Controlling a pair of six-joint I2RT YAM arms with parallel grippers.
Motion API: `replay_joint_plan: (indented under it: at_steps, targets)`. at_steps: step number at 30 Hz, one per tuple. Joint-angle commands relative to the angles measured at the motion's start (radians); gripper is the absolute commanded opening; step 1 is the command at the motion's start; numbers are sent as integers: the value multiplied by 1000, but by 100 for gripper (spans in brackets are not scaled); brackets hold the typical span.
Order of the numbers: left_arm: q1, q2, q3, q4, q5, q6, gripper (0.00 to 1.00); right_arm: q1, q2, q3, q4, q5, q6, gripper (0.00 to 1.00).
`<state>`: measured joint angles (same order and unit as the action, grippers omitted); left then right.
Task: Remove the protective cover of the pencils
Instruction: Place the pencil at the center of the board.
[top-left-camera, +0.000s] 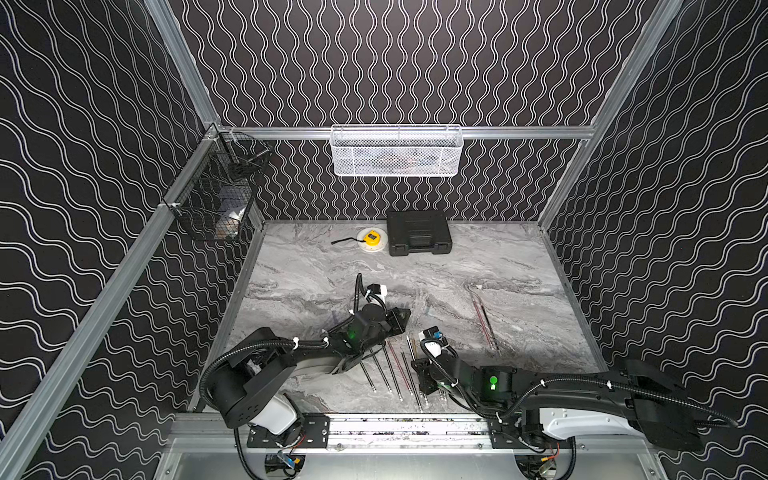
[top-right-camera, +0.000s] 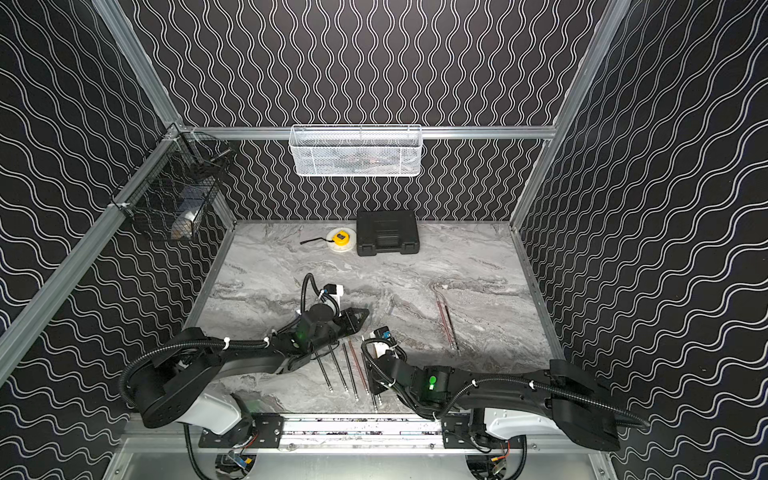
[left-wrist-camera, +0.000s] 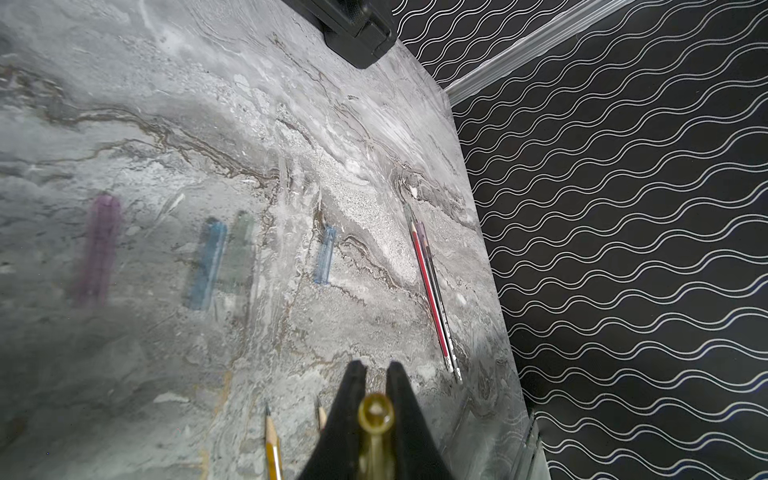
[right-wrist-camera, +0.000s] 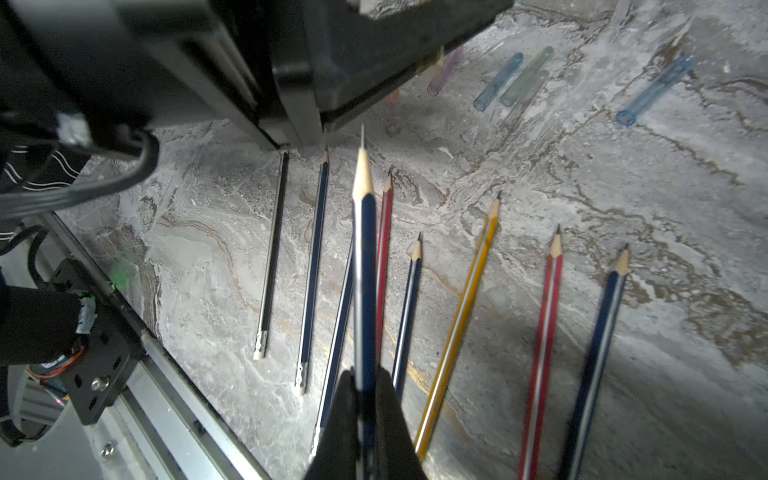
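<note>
L hand (left-wrist-camera: 376, 368), near centre of the surface (top-left-camera: 519, 270), is clamped on a yellow cap (left-wrist-camera: 376, 417). The cap is clear of any pencil, open end toward the wrist cam.

At 6–7 o'clock the row (right-wrist-camera: 311, 266) of pencils lies flat, tips toward 12. All show bare wood and lead, except the leftmost: tip hidden under L arm (right-wrist-camera: 166, 62), can't tell.

R hand (right-wrist-camera: 365, 376), approx 6 o'clock, is closed round a blue pencil (right-wrist-camera: 365, 270), held above the row, point bare.

Four loose caps (left-wrist-camera: 208, 266) (purple, blue, green, blue) lie at 1–2 o'clock from L hand. The middle blue + green sit side by side, the others apart.

At 3 o'clock lies a pair (top-left-camera: 484, 324), red + dark, touching. Far ends look tinted in L wrist view, so prob still capped.

Step, as I judge it: the cap is off this pencil and the two parts are separated.

Next:
- L sets the cap down w/ the loose ones
- R lays the pencil in the row w/o knocking its neighbours
- then over to the pair, which is thin, flat and touching, so it needs a clean pinch on one only
</note>
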<state>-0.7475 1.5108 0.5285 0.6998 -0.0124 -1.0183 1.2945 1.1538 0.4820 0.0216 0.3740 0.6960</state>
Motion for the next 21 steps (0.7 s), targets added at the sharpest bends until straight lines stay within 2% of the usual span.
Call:
replay_joint_plan:
  at_steps: [1,8,12,14,21]
  targets:
    - [6,-18,-1,6,-4,3,0,2,-18,-12,-13,43,27,0]
    - [7,-44,-3,-28,-23,16,0,-1,-140,-46,-170,207,130,0]
    - [6,-38,-2,-21,-18,19,0,-27,-222,-51,-287,255,174,0]
    - [5,-27,1,-10,-11,16,0,-64,-235,-55,-328,249,192,0]
    - [5,17,6,24,13,3,0,-272,-179,-86,-305,84,193,0]
